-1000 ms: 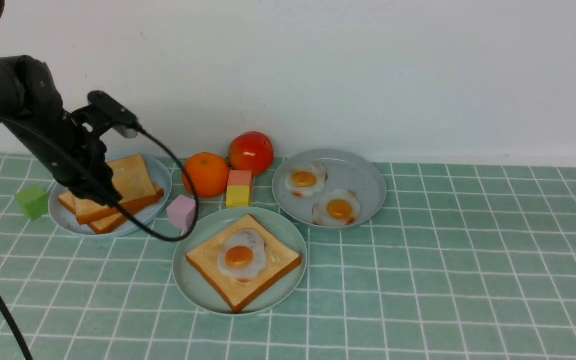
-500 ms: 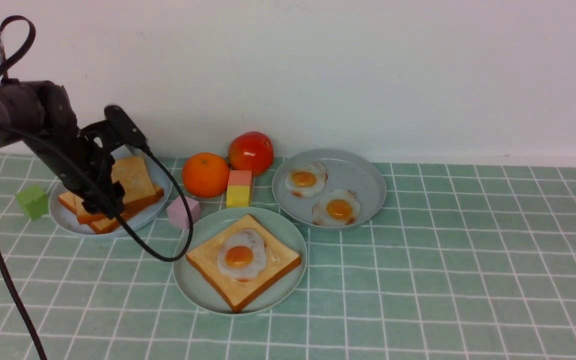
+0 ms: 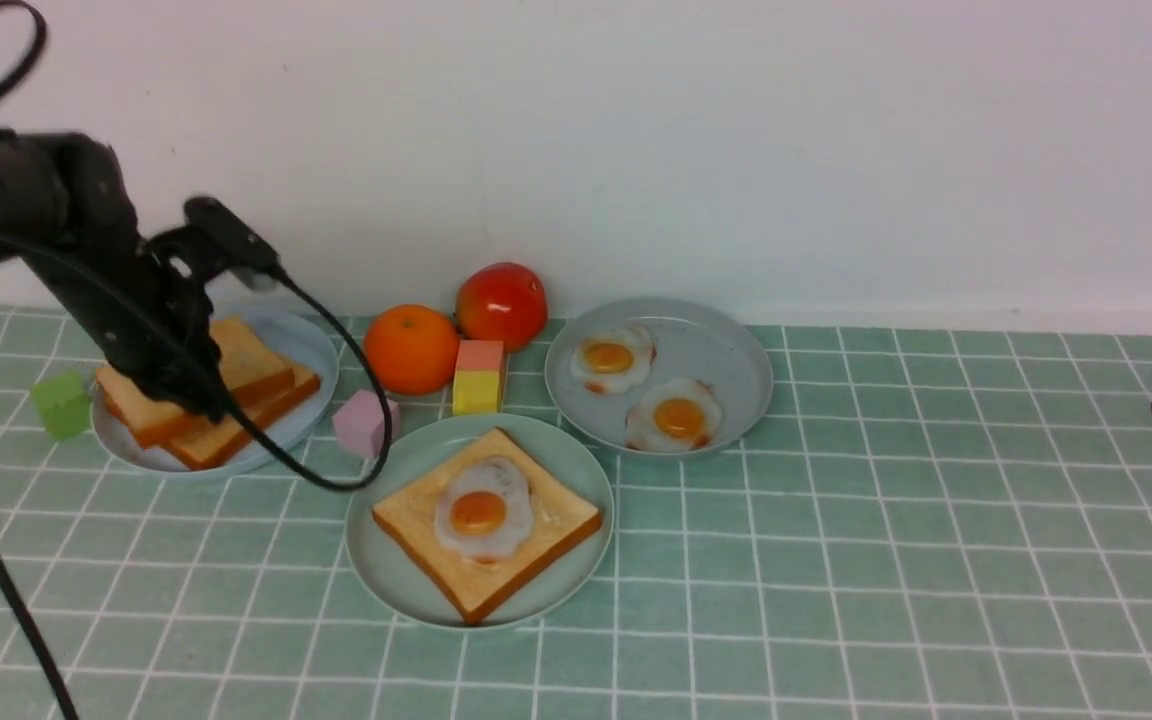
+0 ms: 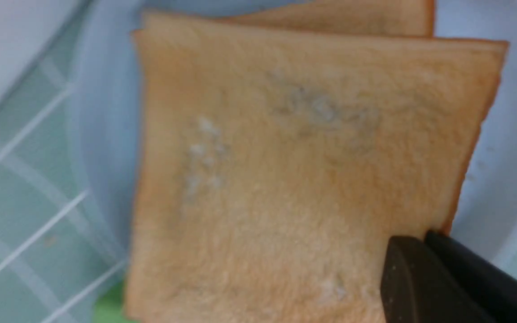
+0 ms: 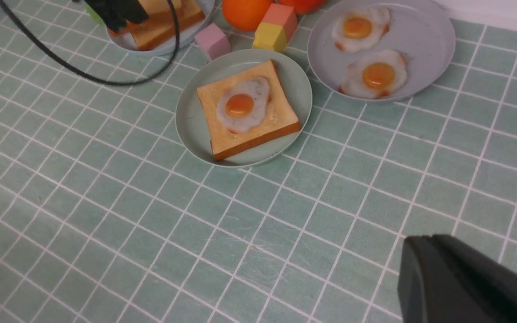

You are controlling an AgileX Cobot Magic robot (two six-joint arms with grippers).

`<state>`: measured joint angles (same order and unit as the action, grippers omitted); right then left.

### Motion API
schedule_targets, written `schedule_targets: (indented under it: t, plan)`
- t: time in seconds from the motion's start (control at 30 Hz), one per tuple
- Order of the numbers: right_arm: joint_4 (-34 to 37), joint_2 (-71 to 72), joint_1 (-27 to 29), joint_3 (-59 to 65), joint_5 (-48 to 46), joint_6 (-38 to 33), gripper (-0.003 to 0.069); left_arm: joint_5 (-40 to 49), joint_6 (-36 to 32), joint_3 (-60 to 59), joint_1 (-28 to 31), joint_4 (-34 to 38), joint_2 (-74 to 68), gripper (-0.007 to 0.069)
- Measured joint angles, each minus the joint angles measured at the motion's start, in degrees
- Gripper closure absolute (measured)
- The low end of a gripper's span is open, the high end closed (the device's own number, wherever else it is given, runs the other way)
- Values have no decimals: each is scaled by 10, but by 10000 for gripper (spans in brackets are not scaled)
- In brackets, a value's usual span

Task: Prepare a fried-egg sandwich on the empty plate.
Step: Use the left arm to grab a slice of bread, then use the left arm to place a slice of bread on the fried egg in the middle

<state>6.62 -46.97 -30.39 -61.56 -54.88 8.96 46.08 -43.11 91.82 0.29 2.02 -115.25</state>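
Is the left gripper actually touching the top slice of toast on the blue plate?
Touching. The left wrist view shows the left gripper shut on a corner of the top toast slice, with no gap between them.

The mint-green plate (image 3: 376, 575) bears golden-brown toast (image 3: 496, 585) with a darker crust and a white, orange-yolked fried egg (image 3: 481, 515). Behind it are a pink cube (image 3: 363, 422), a yellow-and-salmon block (image 3: 479, 377), an orange (image 3: 413, 348) and a red tomato (image 3: 501, 303). The tablecloth (image 3: 836, 580) is green with a white grid.

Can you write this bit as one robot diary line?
left gripper: shut on top toast slice | right gripper: shut, empty | mint-green plate: base toast, egg, uncovered
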Motion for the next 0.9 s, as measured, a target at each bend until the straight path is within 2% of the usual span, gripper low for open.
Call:
schedule_targets:
  t: [0.2, 0.23, 0.4, 0.5, 0.63, 0.9]
  plan:
    - [0, 0, 0, 0, 0, -18, 637, 49, 80, -8, -50, -8, 102, 637]
    - [0, 0, 0, 0, 0, -22, 637, 57, 124, -24, -90, -20, 134, 637]
    - [1, 0, 0, 0, -3, -28, 637, 66, 277, -86, -220, -50, 177, 637]
    - [1, 0, 0, 0, -14, -28, 632, 55, 337, -118, -282, -70, 169, 637]
    - [12, 2, 0, 0, -31, -29, 627, 17, 367, -136, -333, -93, 129, 637]
    - [37, 28, 0, 0, -63, -29, 622, -37, 372, -137, -349, -118, 76, 637]
